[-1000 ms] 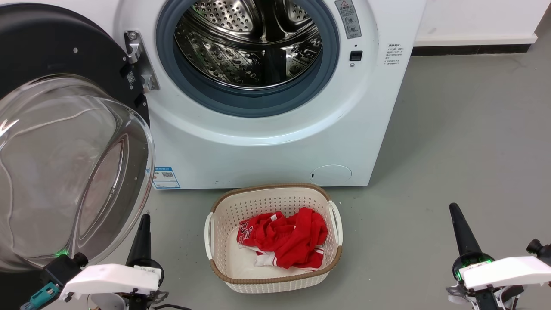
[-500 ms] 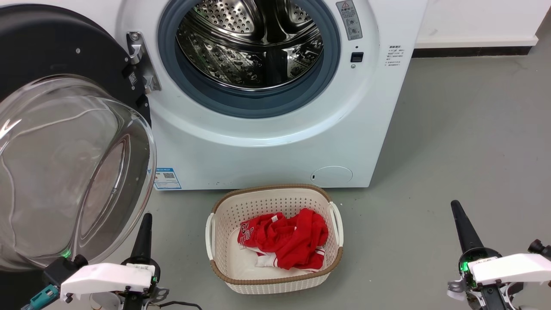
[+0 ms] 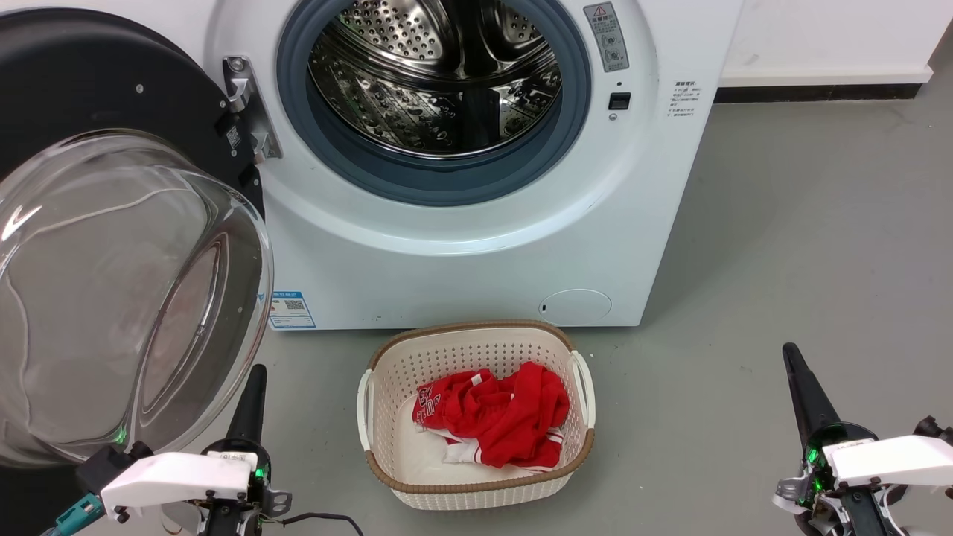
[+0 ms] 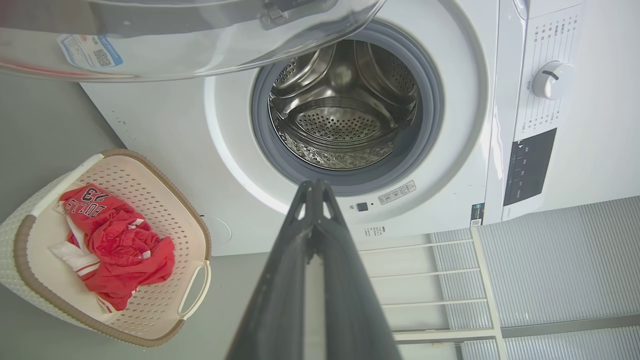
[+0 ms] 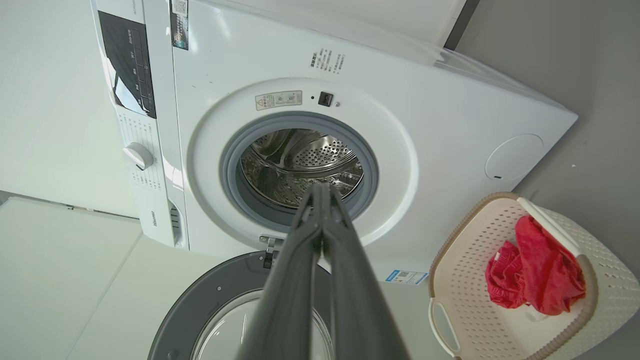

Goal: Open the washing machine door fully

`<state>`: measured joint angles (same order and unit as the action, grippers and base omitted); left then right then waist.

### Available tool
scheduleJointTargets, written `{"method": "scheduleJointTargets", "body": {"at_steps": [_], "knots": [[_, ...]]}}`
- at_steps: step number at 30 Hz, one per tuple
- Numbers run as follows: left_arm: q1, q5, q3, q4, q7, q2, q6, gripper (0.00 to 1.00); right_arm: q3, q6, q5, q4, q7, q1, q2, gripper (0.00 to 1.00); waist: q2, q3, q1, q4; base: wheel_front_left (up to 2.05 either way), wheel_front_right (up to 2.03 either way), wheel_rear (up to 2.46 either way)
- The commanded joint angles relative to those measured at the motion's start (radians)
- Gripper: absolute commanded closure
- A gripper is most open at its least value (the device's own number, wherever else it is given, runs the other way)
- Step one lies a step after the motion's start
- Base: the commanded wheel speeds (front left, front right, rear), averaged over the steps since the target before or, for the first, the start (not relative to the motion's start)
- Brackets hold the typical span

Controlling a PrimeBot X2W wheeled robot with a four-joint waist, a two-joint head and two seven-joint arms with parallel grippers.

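The white washing machine [image 3: 461,253] stands ahead with its steel drum exposed inside the grey rubber ring. Its door [image 3: 97,97], a black disc with a bulging clear glass bowl [image 3: 112,298], is swung wide to the left on its hinge [image 3: 249,112]. My left gripper [image 3: 257,372] sits low, just below the bowl's rim, fingers shut and apart from the door. At the lower right, my right gripper [image 3: 789,351] is shut over bare floor. The left wrist view shows the machine [image 4: 465,125], the door's bowl [image 4: 175,45] overhead and shut fingertips [image 4: 314,185]. The right wrist view shows the machine [image 5: 400,115], the door [image 5: 200,310] and shut fingertips [image 5: 320,189].
A beige perforated laundry basket [image 3: 387,357] holding a red garment [image 3: 499,413] stands on the grey floor in front of the machine, between my two arms. The same basket [image 4: 195,220] appears in both wrist views.
The head view has shifted slightly, so the machine and basket sit a touch lower and to the right. Both grippers have stayed about where they were. The door stays where it was.
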<state>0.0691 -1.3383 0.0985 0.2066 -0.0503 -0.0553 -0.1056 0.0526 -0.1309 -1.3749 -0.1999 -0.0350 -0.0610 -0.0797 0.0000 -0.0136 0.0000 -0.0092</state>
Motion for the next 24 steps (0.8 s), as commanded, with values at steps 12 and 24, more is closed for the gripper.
{"method": "scheduleJointTargets", "body": {"at_steps": [12,24], "knots": [[0.03,-0.116,0.009,0.016,-0.029,0.002,-0.013,1.0,0.012,0.0,-0.115,-0.017,-0.02,-0.032,-0.001,1.0,0.0,0.004,0.0,0.003,0.0,0.0,0.0],[0.04,-0.201,0.014,0.03,-0.049,0.004,-0.022,1.0,0.019,0.0,-0.197,-0.032,-0.038,-0.044,0.001,1.0,0.0,0.007,0.0,0.006,0.0,0.0,0.0]]}}
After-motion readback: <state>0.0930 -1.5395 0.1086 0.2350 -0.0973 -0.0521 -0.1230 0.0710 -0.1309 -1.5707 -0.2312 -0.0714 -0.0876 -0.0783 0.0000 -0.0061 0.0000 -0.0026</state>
